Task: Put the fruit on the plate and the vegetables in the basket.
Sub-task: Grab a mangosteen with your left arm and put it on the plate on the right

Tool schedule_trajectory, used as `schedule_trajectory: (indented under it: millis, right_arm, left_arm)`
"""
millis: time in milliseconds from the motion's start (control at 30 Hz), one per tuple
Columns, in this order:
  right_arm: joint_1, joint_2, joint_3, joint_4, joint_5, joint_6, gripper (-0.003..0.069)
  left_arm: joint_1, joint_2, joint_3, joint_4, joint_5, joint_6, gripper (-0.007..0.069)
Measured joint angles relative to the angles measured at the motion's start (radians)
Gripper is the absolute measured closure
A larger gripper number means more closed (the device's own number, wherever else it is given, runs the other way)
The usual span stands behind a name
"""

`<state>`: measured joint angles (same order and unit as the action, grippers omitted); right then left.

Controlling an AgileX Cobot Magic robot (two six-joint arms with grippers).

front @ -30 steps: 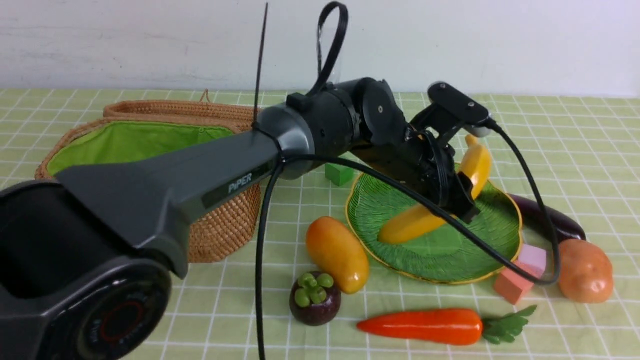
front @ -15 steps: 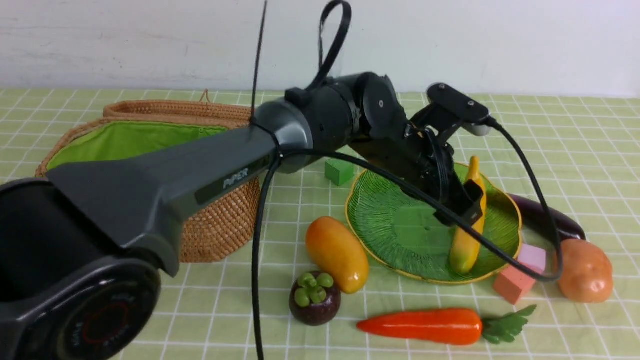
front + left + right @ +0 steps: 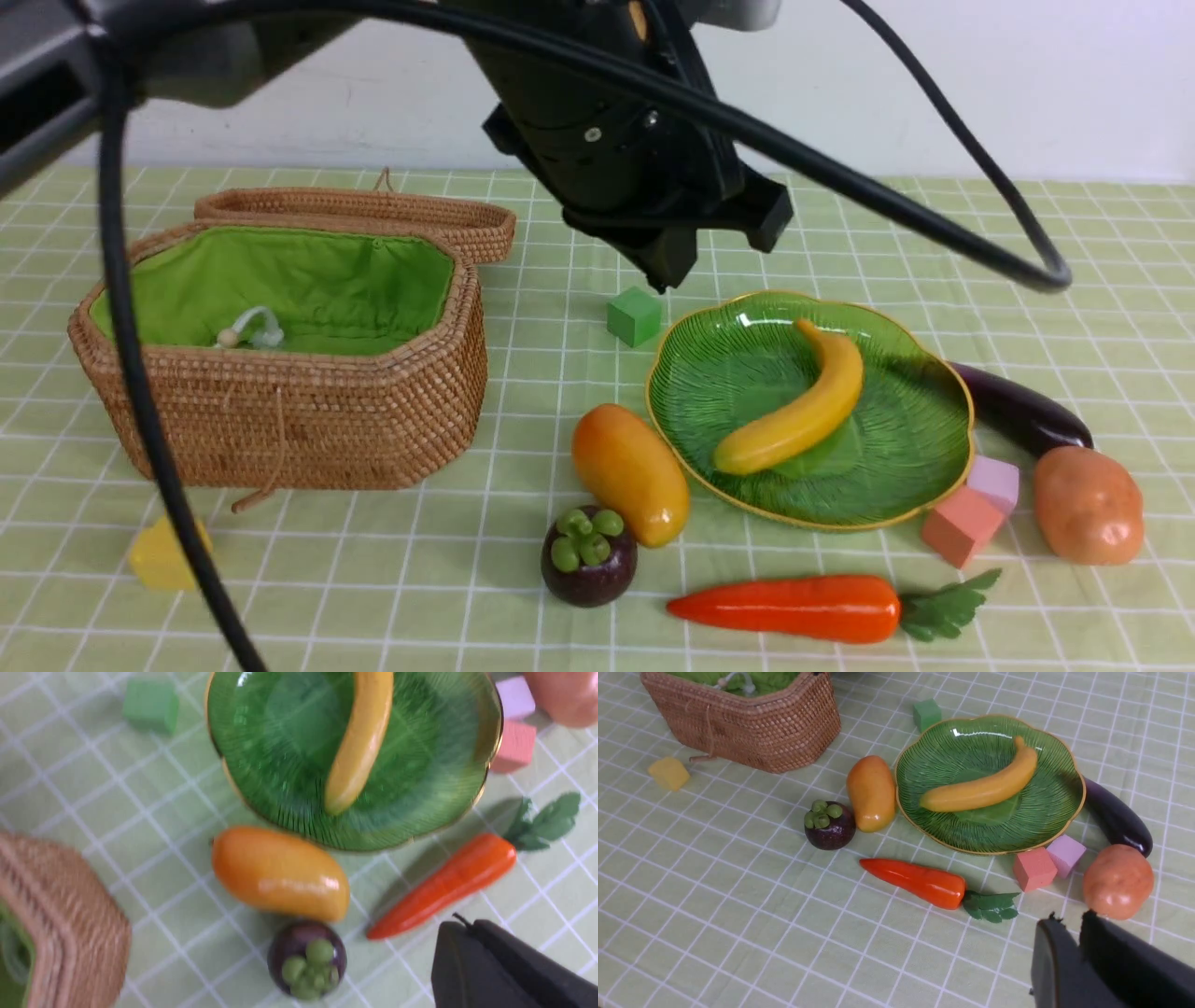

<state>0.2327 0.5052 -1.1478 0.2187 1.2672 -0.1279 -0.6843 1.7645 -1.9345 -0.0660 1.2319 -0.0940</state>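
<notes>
The banana (image 3: 794, 411) lies loose and diagonal in the green plate (image 3: 709, 373). The mango (image 3: 627, 471) and the mangosteen (image 3: 588, 555) sit on the cloth just left of the plate. The carrot (image 3: 794, 607) lies in front of the plate. The eggplant (image 3: 1018, 411) and the potato (image 3: 1088, 504) are at its right. The open basket (image 3: 308, 420) stands at the left with no vegetables inside. My left gripper (image 3: 460, 924) is shut and empty, high above the mango and carrot. My right gripper (image 3: 1069, 919) is slightly open and empty, near the potato (image 3: 1118, 882).
My left arm (image 3: 635, 140) hangs over the back of the plate, with its cable (image 3: 149, 401) looping down in front of the basket. A green block (image 3: 634, 315) sits behind the plate. Pink (image 3: 995, 481) and red (image 3: 960, 527) blocks touch its right rim. A yellow block (image 3: 163, 555) is front left.
My left gripper has let go of the banana, which now lies flat in the plate. The left arm has lifted up and away, uncovering the basket.
</notes>
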Motion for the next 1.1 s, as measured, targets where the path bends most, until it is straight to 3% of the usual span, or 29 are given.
schedule_trajectory:
  millis: [200,400,667,700,733,767,833,967,1100]
  right_arm:
    - [0.000,0.000,0.000,0.000,0.000,-0.020,0.0570]
    - [0.000,0.000,0.000,0.000,0.000,-0.026,0.0565]
    - [0.000,-0.004,0.000,0.063,0.000,-0.080,0.0562]
    - [0.000,-0.012,0.000,0.109,0.000,-0.120,0.0562]
    - [0.000,-0.013,0.000,0.114,0.000,-0.125,0.0562]
    - [0.000,-0.025,0.000,0.175,0.000,-0.176,0.0562]
    - [0.000,-0.036,0.000,0.221,0.000,-0.210,0.0562]
    - [0.000,-0.074,0.023,0.257,0.000,-0.244,0.0562]
    - [0.000,-0.119,0.079,0.256,0.000,-0.247,0.0559]
  left_arm:
    - [-0.082,-0.118,0.304,0.084,0.003,-0.097,0.0638]
    - [-0.151,-0.112,0.499,0.081,-0.104,-0.068,0.0624]
    - [-0.070,-0.023,0.506,0.088,-0.188,0.184,0.0360]
    - [-0.052,-0.011,0.506,0.088,-0.207,0.247,0.0276]
    - [-0.047,-0.010,0.506,0.088,-0.213,0.262,0.0256]
    - [-0.026,0.003,0.506,0.085,-0.242,0.336,0.0162]
    - [-0.014,0.014,0.506,0.072,-0.262,0.397,0.0099]
    - [-0.009,0.046,0.506,0.043,-0.278,0.531,0.0022]
    - [-0.009,0.092,0.506,0.027,-0.313,0.600,0.0018]
